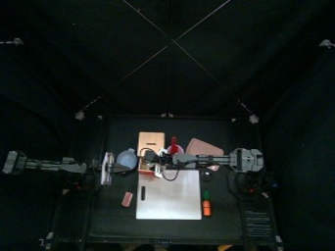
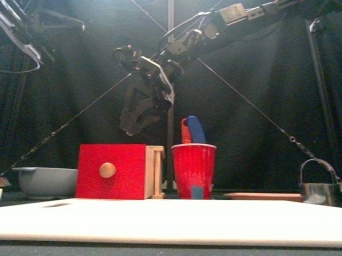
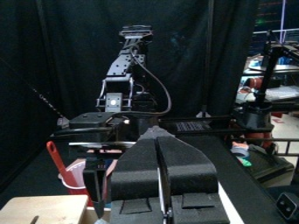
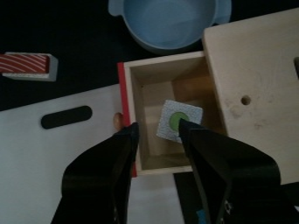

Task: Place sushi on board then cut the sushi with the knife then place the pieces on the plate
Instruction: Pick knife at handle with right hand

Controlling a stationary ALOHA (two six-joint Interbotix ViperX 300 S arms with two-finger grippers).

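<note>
Board (image 2: 171, 220) is closest up and has no sushi on it, so honestly the job has barely started.

Going left to right:

- The left gripper (image 3: 163, 136) is parked off at the left side of the table. Its jaws are pressed together with nothing between them, so it looks like it's just resting.
- The bowl (image 4: 170, 22) sits next to it, not involved.
- Then there's the box (image 4: 251, 70) with its drawer (image 4: 146, 87) pulled out. The sushi (image 4: 179, 120) is lying inside on the drawer floor.
- The right gripper (image 4: 156, 129) is right above it, jaws spread wide and empty, still well clear of the piece. No jaw is touching it yet.
- The cup (image 2: 194, 170) stands just right of the box with both knives (image 2: 195, 128) in it, untouched.
- The tray (image 1: 203, 147) is further right, behind the board. I don't see any sushi pieces on it.

My read: the drawer being open is the only bit that's done. Left to do are the grab, the move to the board, getting a knife out, the cutting, and shifting the pieces to the tray. Pretty much everything, then.
</note>
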